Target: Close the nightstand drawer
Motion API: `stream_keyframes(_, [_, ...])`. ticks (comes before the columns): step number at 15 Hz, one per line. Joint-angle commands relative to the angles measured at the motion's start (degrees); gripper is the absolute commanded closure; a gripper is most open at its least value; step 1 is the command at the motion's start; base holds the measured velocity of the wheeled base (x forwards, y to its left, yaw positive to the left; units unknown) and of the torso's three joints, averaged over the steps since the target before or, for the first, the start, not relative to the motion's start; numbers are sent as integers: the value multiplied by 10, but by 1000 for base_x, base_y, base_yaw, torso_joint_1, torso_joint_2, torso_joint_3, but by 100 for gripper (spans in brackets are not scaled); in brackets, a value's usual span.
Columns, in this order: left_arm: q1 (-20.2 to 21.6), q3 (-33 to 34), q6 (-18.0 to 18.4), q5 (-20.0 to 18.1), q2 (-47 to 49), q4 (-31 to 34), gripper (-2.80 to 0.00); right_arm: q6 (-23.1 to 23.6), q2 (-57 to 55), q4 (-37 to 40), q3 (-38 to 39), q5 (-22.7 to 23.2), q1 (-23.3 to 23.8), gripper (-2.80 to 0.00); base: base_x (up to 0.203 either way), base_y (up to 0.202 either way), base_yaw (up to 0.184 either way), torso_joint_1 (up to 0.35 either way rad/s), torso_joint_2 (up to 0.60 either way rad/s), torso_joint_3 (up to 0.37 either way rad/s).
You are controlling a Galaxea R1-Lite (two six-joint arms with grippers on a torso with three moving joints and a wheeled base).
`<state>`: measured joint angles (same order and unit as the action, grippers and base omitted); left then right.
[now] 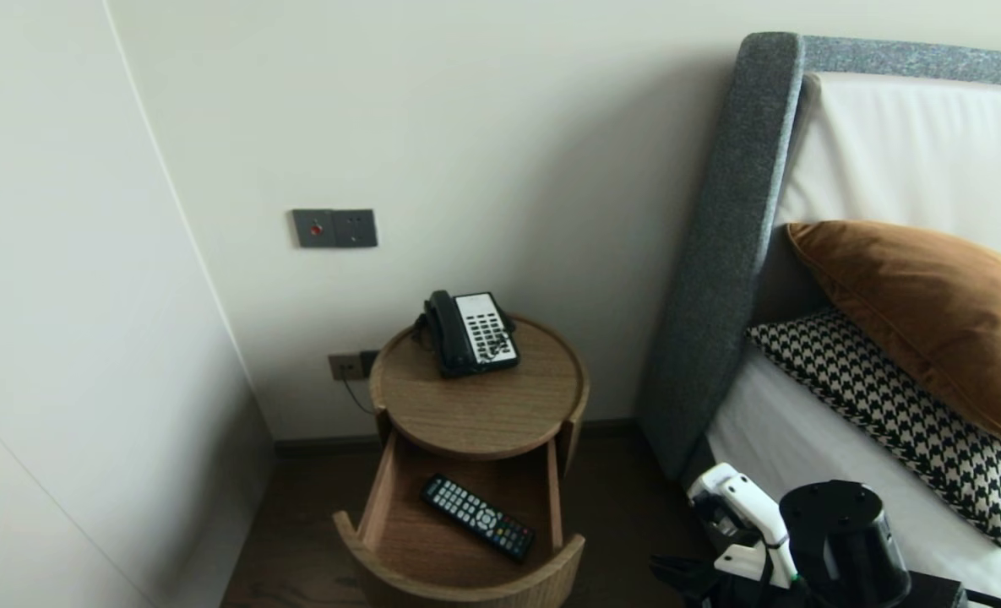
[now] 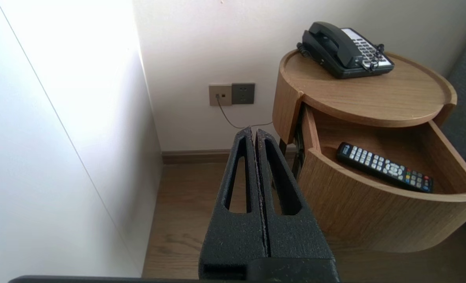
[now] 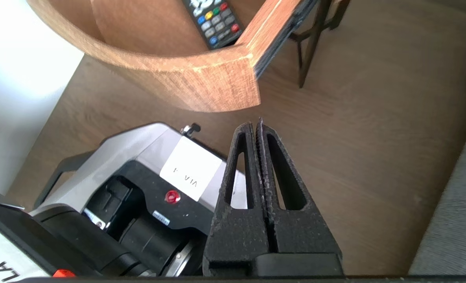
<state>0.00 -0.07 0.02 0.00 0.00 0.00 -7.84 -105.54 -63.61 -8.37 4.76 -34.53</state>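
Right wrist view shows the right gripper [image 3: 258, 124] with its two black fingers pressed tight together, holding nothing. It hangs over the brown wooden floor [image 3: 354, 137], close to the curved front of the open drawer [image 3: 201, 82] but not touching it. The remote control [image 3: 213, 19] lies inside that drawer, past the front wall, apart from the gripper. The left gripper [image 2: 254, 131] is closed tight too and holds nothing. It sits over the floor beside the round bedside table [image 2: 374, 98]. A black telephone [image 2: 345, 49] stands on the table top.
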Motion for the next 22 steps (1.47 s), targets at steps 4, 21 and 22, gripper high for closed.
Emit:
stream_keyframes(4, [0, 0, 0, 0, 0, 0, 0, -1, -114, -35, -31, 1, -25, 0, 0, 0, 0, 0, 0, 0])
stream_keyframes(21, [0, 0, 0, 0, 0, 0, 0, 7, -258, -63, -157, 2, -37, 0, 0, 0, 0, 0, 0, 0])
stream_keyframes(22, [0, 0, 0, 0, 0, 0, 0, 7, -265, -63, -163, 1, -35, 0, 0, 0, 0, 0, 0, 0])
